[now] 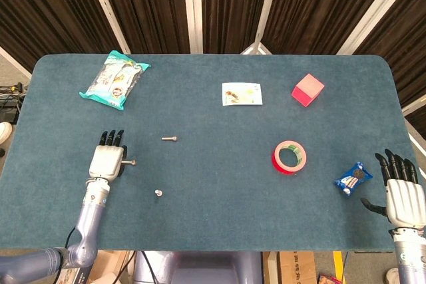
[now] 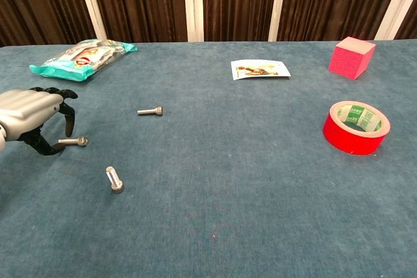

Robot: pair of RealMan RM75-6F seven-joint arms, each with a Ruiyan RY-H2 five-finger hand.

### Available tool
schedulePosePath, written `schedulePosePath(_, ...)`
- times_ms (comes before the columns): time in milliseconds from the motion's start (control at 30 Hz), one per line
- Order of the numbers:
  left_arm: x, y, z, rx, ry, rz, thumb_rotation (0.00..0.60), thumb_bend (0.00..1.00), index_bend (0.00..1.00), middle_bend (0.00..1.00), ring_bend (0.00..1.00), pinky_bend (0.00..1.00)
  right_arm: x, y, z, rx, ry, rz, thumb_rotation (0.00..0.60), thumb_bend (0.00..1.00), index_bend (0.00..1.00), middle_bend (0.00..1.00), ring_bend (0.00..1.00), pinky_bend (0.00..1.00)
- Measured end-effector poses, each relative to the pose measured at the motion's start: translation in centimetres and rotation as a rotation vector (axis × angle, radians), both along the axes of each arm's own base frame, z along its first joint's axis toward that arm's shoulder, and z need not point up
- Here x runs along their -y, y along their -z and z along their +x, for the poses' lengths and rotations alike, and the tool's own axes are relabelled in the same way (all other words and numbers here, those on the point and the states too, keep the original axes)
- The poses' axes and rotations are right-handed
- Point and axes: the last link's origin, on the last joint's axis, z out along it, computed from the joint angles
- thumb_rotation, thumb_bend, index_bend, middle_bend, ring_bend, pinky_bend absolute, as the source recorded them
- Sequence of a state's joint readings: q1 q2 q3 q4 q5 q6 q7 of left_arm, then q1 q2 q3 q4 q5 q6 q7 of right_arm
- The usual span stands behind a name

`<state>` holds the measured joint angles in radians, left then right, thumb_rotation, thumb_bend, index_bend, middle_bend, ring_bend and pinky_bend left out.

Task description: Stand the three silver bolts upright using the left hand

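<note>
My left hand [image 1: 106, 158] [image 2: 31, 114] hovers low at the table's front left, its fingers arched over the tail end of one silver bolt [image 1: 129, 162] [image 2: 73, 140]. The thumb is under and in front of that end. The bolt lies flat, head to the right, and I see no firm grip on it. A second bolt [image 1: 169, 139] [image 2: 150, 111] lies flat further back and to the right. The third bolt [image 1: 158, 192] [image 2: 115, 179] stands upright on its head nearer the front. My right hand [image 1: 402, 194] rests open at the front right edge.
A teal snack pack [image 1: 114, 79] lies at the back left. A printed card [image 1: 241, 94] and a pink cube [image 1: 307, 90] sit at the back. A red tape roll [image 1: 289, 157] and a small blue packet [image 1: 353, 178] lie to the right.
</note>
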<state>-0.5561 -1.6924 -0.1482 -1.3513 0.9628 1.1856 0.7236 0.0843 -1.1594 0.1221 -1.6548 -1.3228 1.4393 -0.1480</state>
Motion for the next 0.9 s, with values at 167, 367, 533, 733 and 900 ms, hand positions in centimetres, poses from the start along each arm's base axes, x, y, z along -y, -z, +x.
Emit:
schedulePosePath(167,0.05,0.12,-0.05,-0.009,0.001,-0.001,0.600,0.50,0.52,0.04,0.00,0.00,-0.01,0.00,0.01,0.001,0.000,0.001,0.600,0.00,0.11,0.03,0.00,0.00)
schedulePosePath(367,0.15,0.27,0.04,-0.007,0.005,-0.003,0.600,0.53,0.54,0.04,0.00,0.00,-0.01,-0.01,0.02,0.005,0.000,-0.003,0.600,0.00,0.11,0.03,0.00,0.00)
schedulePosePath(533,0.16,0.32,-0.07,-0.014,0.004,0.000,0.600,0.55,0.55,0.05,0.00,0.00,0.01,0.03,0.01,0.007,0.001,-0.001,0.600,0.00,0.11,0.03,0.00,0.00)
schedulePosePath(733,0.12,0.10,0.09,-0.023,0.017,0.009,0.600,0.57,0.57,0.05,0.00,0.00,-0.01,-0.01,0.04,0.010,0.001,-0.005,0.600,0.00,0.11,0.03,0.00,0.00)
schedulePosePath(900,0.15,-0.51,0.84,-0.073,0.092,0.041,0.600,0.57,0.58,0.05,0.00,0.00,-0.03,0.05,0.09,0.011,-0.001,-0.003,0.600,0.00,0.11,0.03,0.00,0.00)
